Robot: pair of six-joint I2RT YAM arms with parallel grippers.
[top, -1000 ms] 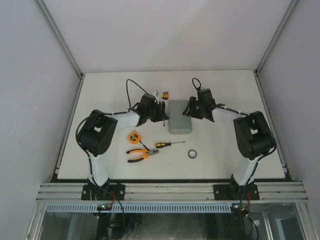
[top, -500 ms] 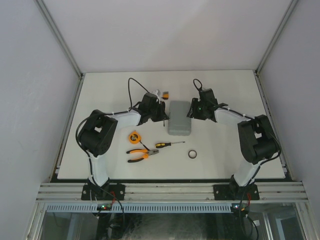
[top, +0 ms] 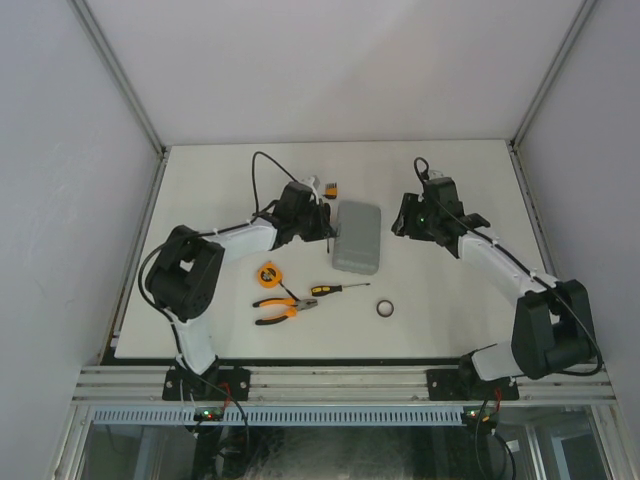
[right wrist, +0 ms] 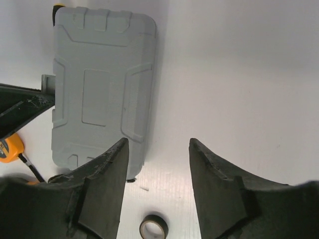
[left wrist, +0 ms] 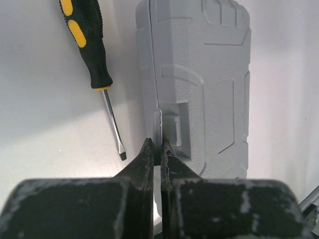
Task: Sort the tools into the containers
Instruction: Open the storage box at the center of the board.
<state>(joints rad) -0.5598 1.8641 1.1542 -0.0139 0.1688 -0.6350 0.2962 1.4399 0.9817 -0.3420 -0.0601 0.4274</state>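
Pinching the side latch (left wrist: pixel 171 125) of the closed grey tool case (left wrist: pixel 204 89) at mid-table, left gripper (left wrist: pixel 158 149) pressed together on it. Long axis running away from the bases. Near its right edge, not touching: right gripper (right wrist: pixel 158 144) half spread, empty.

Tape measure (top: pixel 267 272), pliers (top: pixel 284 307), screwdriver (top: pixel 336 289) and ring (top: pixel 385 309) lie before the case (top: pixel 358 237), a block (top: pixel 331 187) behind its left corner.
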